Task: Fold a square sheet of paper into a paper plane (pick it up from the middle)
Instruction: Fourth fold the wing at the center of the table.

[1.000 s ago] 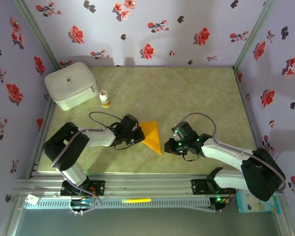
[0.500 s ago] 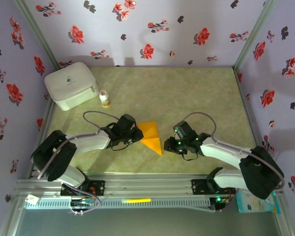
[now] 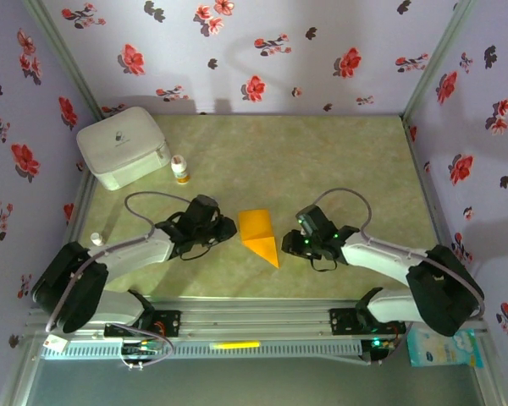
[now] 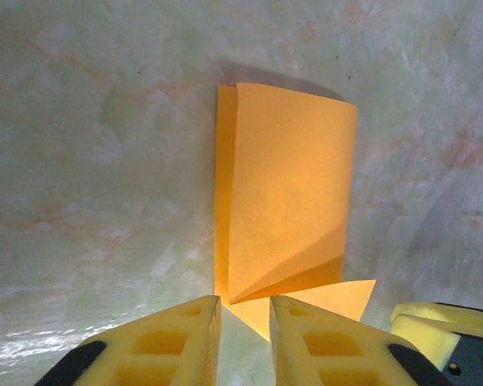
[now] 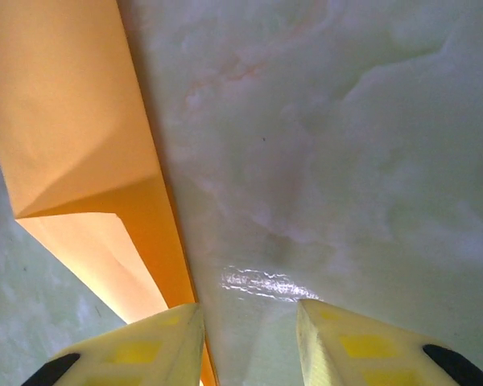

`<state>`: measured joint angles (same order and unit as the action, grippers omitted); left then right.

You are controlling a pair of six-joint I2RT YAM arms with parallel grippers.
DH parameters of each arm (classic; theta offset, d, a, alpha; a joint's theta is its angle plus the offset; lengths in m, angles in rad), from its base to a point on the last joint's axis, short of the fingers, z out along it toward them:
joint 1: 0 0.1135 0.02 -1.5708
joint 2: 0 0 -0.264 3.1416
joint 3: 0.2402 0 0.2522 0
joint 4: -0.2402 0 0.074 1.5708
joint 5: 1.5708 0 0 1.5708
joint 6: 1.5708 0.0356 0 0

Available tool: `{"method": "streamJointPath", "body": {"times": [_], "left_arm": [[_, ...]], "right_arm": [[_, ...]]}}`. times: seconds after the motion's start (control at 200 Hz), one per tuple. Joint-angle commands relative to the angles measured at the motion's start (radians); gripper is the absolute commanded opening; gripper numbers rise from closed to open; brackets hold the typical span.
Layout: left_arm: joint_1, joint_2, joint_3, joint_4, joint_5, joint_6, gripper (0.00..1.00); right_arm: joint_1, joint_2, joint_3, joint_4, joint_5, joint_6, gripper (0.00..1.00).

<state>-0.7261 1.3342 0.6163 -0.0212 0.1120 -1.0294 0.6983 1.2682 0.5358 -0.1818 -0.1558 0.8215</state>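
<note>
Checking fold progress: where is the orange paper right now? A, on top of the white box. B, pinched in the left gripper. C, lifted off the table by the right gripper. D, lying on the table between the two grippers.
D: the orange paper lies flat on the table between the left gripper and the right gripper, gripped by neither.

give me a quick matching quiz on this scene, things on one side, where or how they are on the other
Things:
1. orange paper
2. white box
3. small bottle
4. right pincer

Place or state:
a. next to the box, on its right
b. jaws apart, right of the paper
c. far left corner
d. folded, lying flat

Pairs: 1-d, 2-c, 3-a, 4-b
</note>
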Motion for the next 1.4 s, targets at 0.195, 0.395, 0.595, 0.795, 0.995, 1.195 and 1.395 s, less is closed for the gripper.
{"method": "streamJointPath", "body": {"times": [0.195,0.395,0.595,0.795,0.995,1.195,1.395], "left_arm": [[0.039,-0.011,-0.051,0.038,0.072,0.037,0.25],[0.052,0.003,-0.072,0.095,0.117,0.027,0.27],[0.053,0.016,-0.084,0.161,0.155,0.008,0.31],[0.053,0.087,-0.084,0.277,0.205,-0.048,0.32],[0.055,0.169,-0.045,0.282,0.226,-0.065,0.32],[0.061,0.179,-0.045,0.256,0.204,-0.071,0.32],[0.074,0.136,-0.071,0.221,0.175,-0.070,0.33]], "right_arm": [[-0.035,-0.068,-0.032,0.020,-0.012,0.004,0.39],[-0.077,0.028,-0.011,0.112,-0.141,0.025,0.39],[-0.082,0.070,0.013,0.133,-0.167,0.024,0.39],[-0.099,0.169,0.067,0.167,-0.221,0.015,0.39],[-0.099,0.213,0.082,0.223,-0.269,0.021,0.38],[-0.100,0.245,0.102,0.204,-0.297,-0.010,0.37],[-0.103,0.170,0.084,0.144,-0.235,-0.032,0.37]]}}
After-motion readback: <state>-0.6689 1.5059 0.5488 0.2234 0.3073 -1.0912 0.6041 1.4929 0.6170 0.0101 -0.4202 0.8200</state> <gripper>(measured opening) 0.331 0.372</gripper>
